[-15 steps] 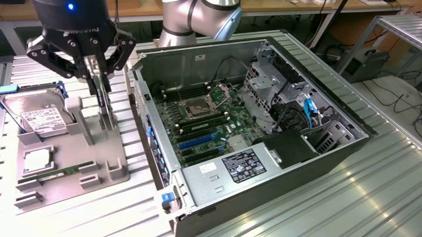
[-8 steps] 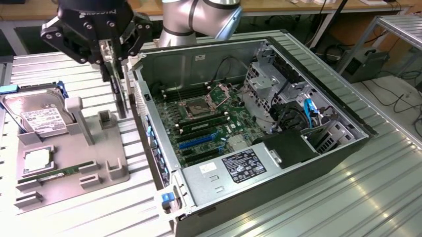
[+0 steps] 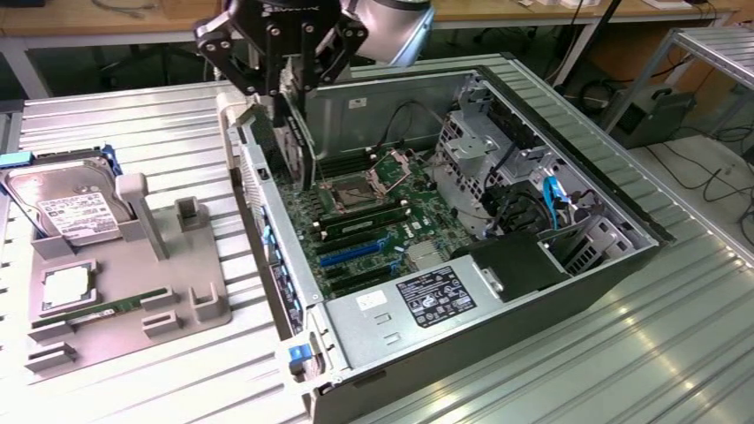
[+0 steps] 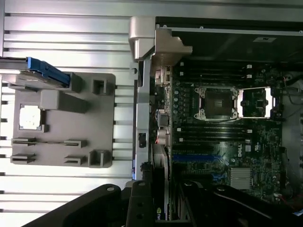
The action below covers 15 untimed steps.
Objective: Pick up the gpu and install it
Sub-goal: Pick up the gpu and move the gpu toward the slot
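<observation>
Slim dark gpu card (image 3: 292, 146) with silvery end bracket, up in the gripper (image 3: 282, 88). Hanging on edge, face vertical, just inside the open grey computer case (image 3: 566, 291), hard by the rear wall, low over the green motherboard (image 3: 377, 230).

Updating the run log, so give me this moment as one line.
gripper: holds gpu | gpu: upright, over motherboard | case: open

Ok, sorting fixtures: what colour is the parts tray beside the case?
The tray is grey, clearest in the wrist view.
</observation>
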Each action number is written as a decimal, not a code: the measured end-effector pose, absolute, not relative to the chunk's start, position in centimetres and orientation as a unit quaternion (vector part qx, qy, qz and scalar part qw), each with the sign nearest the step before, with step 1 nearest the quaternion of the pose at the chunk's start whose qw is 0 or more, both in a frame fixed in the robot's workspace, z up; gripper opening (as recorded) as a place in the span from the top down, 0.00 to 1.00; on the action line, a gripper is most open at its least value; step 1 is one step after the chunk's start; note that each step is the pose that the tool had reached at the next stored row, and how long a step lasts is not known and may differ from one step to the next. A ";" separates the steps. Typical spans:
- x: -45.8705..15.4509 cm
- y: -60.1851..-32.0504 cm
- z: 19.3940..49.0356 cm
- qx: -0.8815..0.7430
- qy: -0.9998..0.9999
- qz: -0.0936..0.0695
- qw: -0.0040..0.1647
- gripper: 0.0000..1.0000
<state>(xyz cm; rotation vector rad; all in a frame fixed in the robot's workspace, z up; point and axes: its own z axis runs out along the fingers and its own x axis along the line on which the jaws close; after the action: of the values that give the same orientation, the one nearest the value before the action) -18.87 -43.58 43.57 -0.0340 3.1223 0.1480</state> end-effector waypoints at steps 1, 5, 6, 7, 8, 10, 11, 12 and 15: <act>-18.4 -43.6 43.6 -0.011 0.999 0.047 0.007 0.74; -16.6 -43.6 43.2 -0.011 0.999 0.047 0.004 0.74; -16.1 -43.6 43.1 -0.011 0.999 0.047 0.002 0.74; -15.7 -43.6 43.0 -0.011 0.999 0.047 0.001 0.74; -15.0 -43.6 42.8 -0.011 0.999 0.047 0.000 0.74; -13.8 -43.6 42.5 -0.010 0.999 0.047 -0.003 0.74; -13.3 -43.6 42.4 -0.010 0.999 0.047 -0.004 0.74; -12.8 -43.6 42.2 -0.010 0.999 0.047 -0.005 0.74; -11.5 -43.6 41.9 -0.010 0.999 0.047 -0.008 0.74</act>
<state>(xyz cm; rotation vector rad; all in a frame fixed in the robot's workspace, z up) -11.47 -43.61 41.88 -0.0318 3.1543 0.1477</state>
